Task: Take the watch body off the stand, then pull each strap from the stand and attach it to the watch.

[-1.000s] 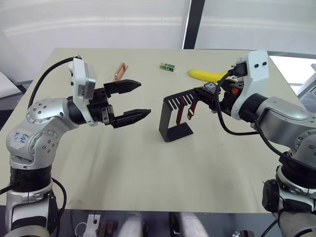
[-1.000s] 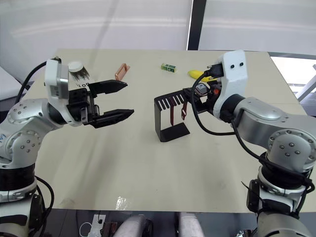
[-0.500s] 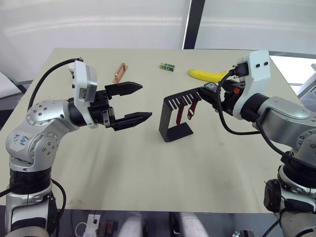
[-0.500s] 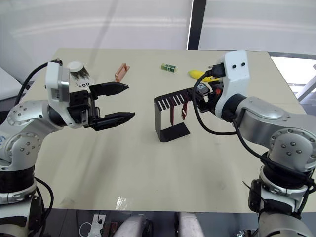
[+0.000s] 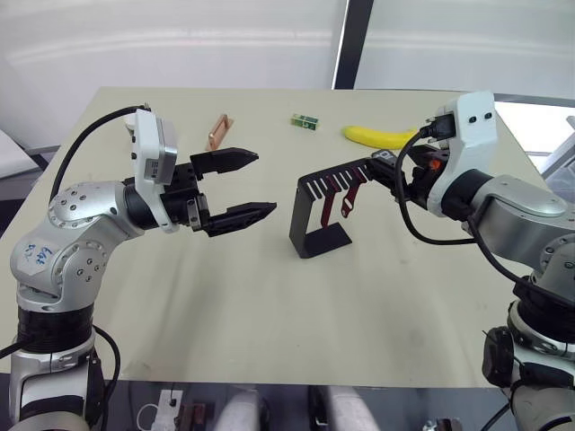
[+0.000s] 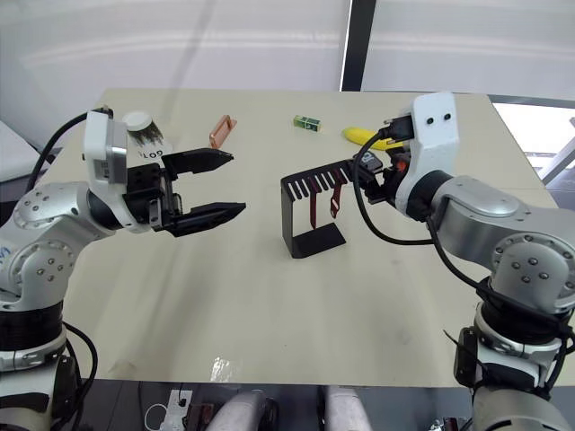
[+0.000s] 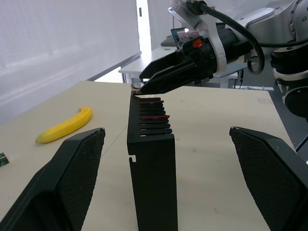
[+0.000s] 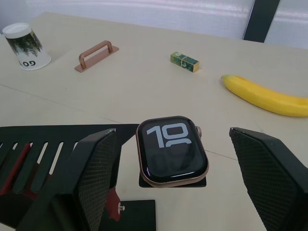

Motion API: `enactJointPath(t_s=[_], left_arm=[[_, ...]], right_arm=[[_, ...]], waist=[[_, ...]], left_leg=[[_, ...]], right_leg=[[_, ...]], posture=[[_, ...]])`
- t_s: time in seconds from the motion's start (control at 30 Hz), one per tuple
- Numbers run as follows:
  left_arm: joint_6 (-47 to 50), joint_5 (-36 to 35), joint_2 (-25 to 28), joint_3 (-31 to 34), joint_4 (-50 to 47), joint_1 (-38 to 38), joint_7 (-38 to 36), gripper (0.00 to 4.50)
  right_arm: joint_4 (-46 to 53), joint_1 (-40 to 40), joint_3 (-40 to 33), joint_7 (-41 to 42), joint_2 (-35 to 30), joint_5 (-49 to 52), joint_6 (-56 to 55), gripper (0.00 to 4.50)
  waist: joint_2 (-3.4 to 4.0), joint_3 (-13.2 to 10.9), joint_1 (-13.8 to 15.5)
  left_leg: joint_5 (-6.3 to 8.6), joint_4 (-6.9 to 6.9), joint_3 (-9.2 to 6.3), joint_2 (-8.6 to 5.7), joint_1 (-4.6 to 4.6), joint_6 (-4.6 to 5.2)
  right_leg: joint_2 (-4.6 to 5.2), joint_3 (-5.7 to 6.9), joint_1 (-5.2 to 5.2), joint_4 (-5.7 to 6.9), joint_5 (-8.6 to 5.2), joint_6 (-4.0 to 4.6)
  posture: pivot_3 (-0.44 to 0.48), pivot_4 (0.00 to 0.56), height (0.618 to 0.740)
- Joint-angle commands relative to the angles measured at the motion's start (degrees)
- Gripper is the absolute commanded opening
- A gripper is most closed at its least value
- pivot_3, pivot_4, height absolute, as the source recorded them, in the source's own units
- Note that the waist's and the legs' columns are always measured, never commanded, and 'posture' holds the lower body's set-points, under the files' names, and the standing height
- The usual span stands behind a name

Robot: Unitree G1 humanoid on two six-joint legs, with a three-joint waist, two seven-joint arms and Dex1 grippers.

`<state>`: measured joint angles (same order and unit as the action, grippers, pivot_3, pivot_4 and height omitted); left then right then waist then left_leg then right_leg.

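A black bent sheet-metal stand with a slotted top arm stands on its flat foot near the middle of the pale beige tabletop. A small rounded-square watch body with a dark screen showing "10" and a pinkish metal rim lies flat on the end of the stand's top arm. Two narrow dark red straps hang from the slots of that arm.

The right tool sits at the end of the top arm with its fingers spread, one on each side of the watch body and not touching it. The left tool hovers over the tabletop towards the left edge, pointing at the stand from well apart, fingers spread wide and holding nothing.

Towards the far edge lie a copper-coloured handle bar, a small green block and a yellow banana. A white paper cup with dark print stands near the far left corner.
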<state>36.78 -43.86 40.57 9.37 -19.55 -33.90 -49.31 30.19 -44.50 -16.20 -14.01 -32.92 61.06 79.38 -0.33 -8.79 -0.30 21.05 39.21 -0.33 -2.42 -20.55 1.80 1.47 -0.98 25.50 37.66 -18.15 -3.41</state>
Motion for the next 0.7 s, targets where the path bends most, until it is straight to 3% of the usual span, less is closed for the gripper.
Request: enactJointPath(t_s=[0.03, 0.17, 0.27, 0.7], left_arm=[[-0.52, -0.29, 0.19, 0.62, -1.50, -1.44, 0.47, 4.50], [-0.44, -0.31, 0.25, 0.66, -1.56, -1.53, 0.54, 4.50], [-0.37, -0.26, 0.37, 0.69, -1.46, -1.72, 0.59, 4.50], [-0.66, 0.16, 0.37, 0.55, -0.93, -2.33, 0.73, 4.50]], right_arm=[[1.28, -0.17, -0.92, 0.92, -0.52, -0.58, -0.11, 3.97], [1.33, -0.06, -0.97, 1.12, -0.38, -0.86, -0.10, 3.97], [1.36, -0.03, -1.00, 1.16, -0.25, -0.92, -0.12, 3.22], [1.08, 0.41, -1.00, 1.78, 0.34, -1.11, -0.02, 3.22]], waist=[[0.00, 0.00, 0.00], [0.00, 0.00, -0.01], [0.00, 0.00, -0.01], [0.00, 0.00, 0.00]], left_leg=[[0.00, 0.00, 0.00, 0.00, 0.00, 0.00], [0.00, 0.00, 0.00, 0.00, 0.00, 0.00], [0.00, 0.00, 0.00, 0.00, 0.00, 0.00], [0.00, 0.00, -0.01, 0.00, -0.01, 0.00]], right_leg=[[0.00, 0.00, 0.00, 0.00, 0.00, 0.00], [0.00, 0.00, 0.00, 0.00, 0.00, 0.00], [0.00, 0.00, 0.00, 0.00, 0.00, 0.00], [0.00, 0.00, 0.00, -0.03, 0.00, 0.00]], posture=[[0.000, 0.150, 0.740], [0.000, 0.150, 0.740], [0.000, 0.150, 0.740], [0.000, 0.150, 0.740]])
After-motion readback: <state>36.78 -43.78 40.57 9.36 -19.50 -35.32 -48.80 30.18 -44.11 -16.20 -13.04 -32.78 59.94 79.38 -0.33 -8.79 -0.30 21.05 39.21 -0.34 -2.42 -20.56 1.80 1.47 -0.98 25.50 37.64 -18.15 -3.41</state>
